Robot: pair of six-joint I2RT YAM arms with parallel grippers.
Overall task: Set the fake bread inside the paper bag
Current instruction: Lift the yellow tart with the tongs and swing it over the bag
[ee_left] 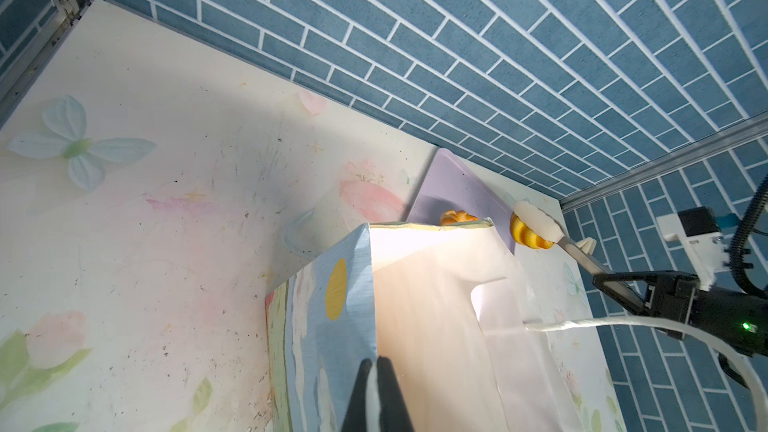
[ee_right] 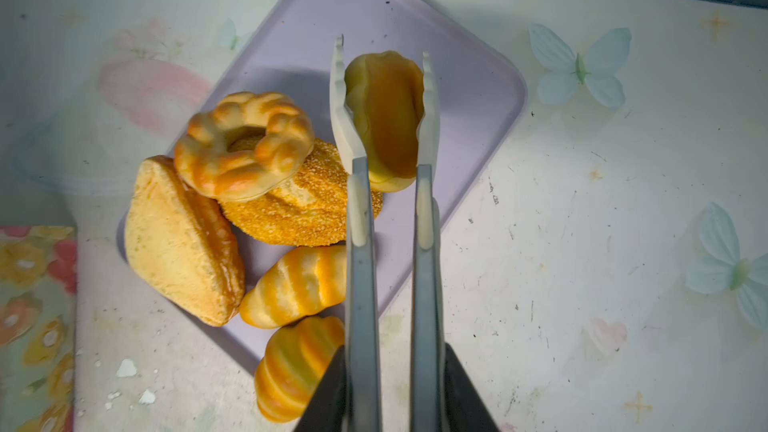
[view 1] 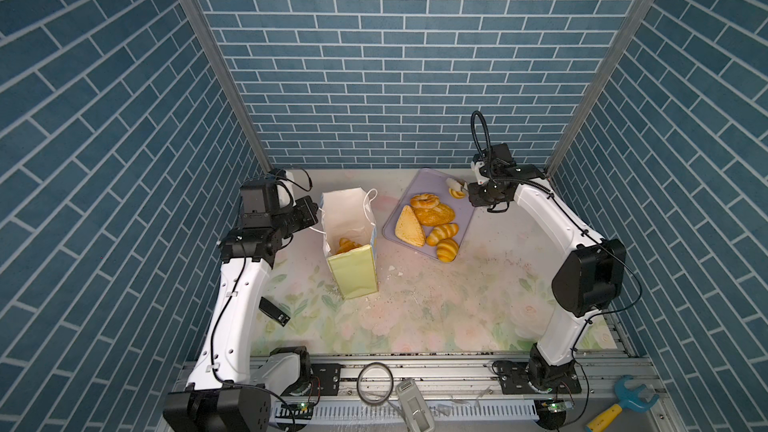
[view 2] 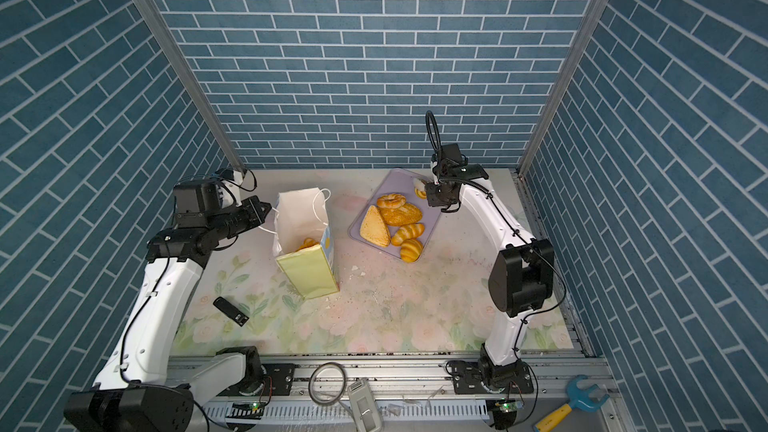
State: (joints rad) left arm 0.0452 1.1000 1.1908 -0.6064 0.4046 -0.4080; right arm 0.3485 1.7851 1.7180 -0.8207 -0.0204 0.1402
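Pick step: right fingers [ee_right: 330, 405] squeeze grey-and-white tongs [ee_right: 361, 284], pinching glossy brown-yellow toy roll [ee_right: 388, 118] over lavender rectangular tray [ee_right: 457, 76]. Left fingers [ee_left: 395, 401] pressed together on cord handle of tall yellow-green paper bag [view 1: 353, 280], mouth open. Next: carry roll across, release above opening.

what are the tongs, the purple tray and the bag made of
The tongs have dull grey arms, probably steel, and matte white tips that look like plastic or silicone. The tray looks like smooth lavender plastic, going by its moulded rounded corners. The paper bag is thin printed paper: creased, white inside, white cord handles.
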